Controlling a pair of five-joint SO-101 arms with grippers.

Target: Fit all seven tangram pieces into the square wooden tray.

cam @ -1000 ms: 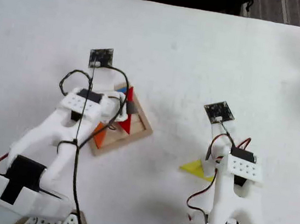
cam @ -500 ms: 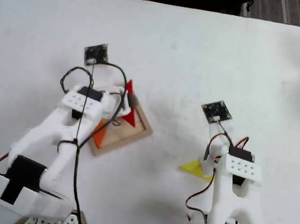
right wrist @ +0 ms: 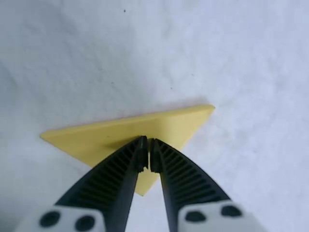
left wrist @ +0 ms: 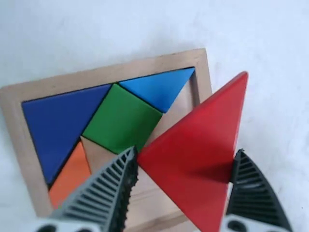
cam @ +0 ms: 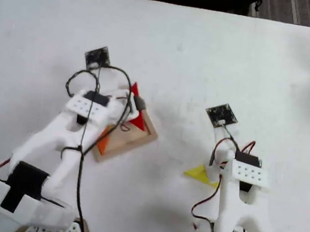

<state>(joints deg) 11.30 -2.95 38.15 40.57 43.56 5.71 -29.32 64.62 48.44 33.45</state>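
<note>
Movement's tiny: left gripper [left wrist: 183, 159], clamped on the red triangle [left wrist: 203, 125], nudged it farther over the tray [left wrist: 14, 121] at its far-right rim, right gripper [right wrist: 147, 150] pinched nearly closed over the yellow triangle [right wrist: 106, 135].

high view: overhead, facing down on table [cam: 209, 54]
left wrist view: close above tray [left wrist: 96, 77]
right wrist view: close above yellow triangle [right wrist: 159, 123]
shared: both appear mid-frame overhead

Matt wooden tray [left wrist: 107, 72], glossy red triangle [left wrist: 197, 155]
</note>
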